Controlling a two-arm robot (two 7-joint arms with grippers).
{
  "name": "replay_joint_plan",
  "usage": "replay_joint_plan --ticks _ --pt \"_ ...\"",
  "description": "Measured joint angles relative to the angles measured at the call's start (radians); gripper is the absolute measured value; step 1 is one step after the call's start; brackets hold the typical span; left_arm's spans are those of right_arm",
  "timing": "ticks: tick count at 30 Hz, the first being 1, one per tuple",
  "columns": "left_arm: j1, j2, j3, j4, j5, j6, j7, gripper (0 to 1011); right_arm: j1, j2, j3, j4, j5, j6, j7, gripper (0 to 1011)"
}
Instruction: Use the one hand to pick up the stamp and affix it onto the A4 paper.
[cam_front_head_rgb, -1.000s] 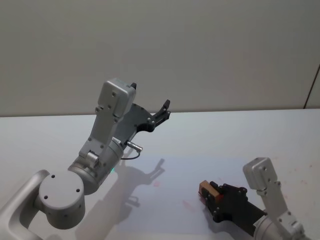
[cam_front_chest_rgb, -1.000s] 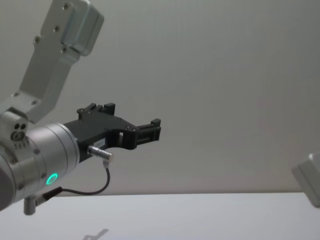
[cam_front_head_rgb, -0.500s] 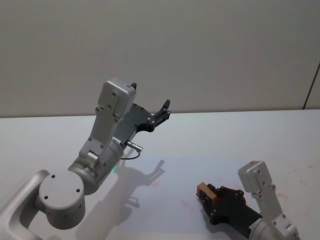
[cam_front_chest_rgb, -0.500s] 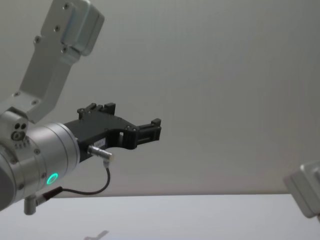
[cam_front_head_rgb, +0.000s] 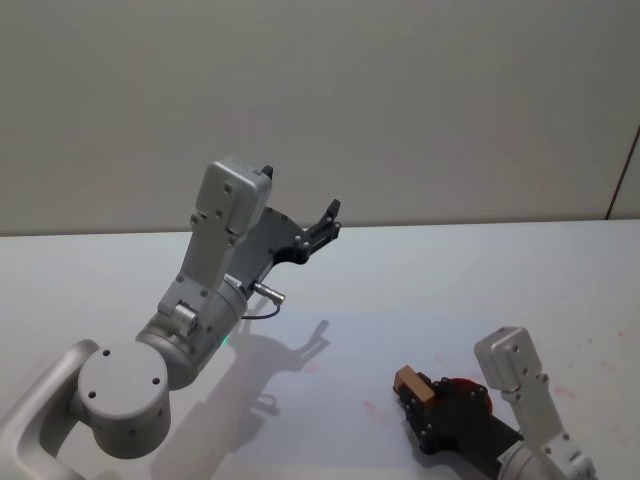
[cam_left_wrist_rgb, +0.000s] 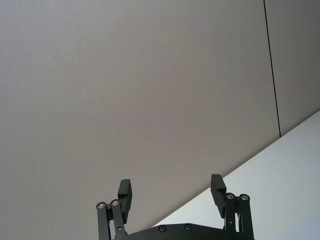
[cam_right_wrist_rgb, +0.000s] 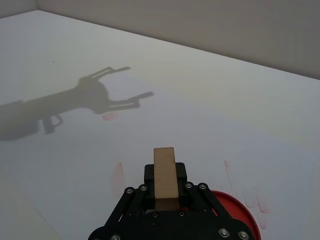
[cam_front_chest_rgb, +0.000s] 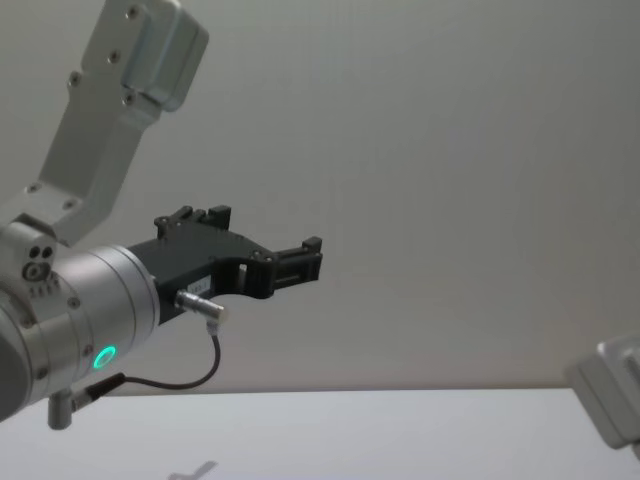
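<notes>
Right tool (cam_front_head_rgb: 418, 395): clamped on the stamp (cam_right_wrist_rgb: 164, 172), low over the A4 paper (cam_front_head_rgb: 335, 405), toward the counter's (cam_front_head_rgb: 450, 270) near edge, right of middle.
Stamp: wooden block; contact with the paper unclear.
Left tool (cam_left_wrist_rgb: 171, 190): raised, fingers spread, empty.

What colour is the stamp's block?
The stamp is light-brown wood; the right wrist view shows it best.

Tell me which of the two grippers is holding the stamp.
The right gripper, low over the table, shut on the wooden stamp. The left gripper is raised, open and empty.
</notes>
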Motion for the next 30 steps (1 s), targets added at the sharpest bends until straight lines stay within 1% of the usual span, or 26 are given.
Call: replay_joint_plan --ticks 5,15,17,23,30 --pt "0.000 0.000 0.000 0.000 0.000 0.000 0.000 1001 -0.001 0.001 0.000 -0.001 0.005 0.001 -0.002 228" --pt "0.000 0.000 0.000 0.000 0.000 0.000 0.000 1001 -0.003 0.002 0.007 -0.026 0.038 0.011 -0.006 228" --pt "0.000 0.000 0.000 0.000 0.000 0.000 0.000 1001 -0.001 0.003 0.011 -0.042 0.054 0.012 -0.009 228" --pt "0.000 0.000 0.000 0.000 0.000 0.000 0.000 1001 0.002 0.006 0.020 -0.075 0.085 0.019 -0.012 228" --pt "0.000 0.000 0.000 0.000 0.000 0.000 0.000 1001 0.005 0.018 0.040 -0.125 0.136 0.029 -0.014 228"
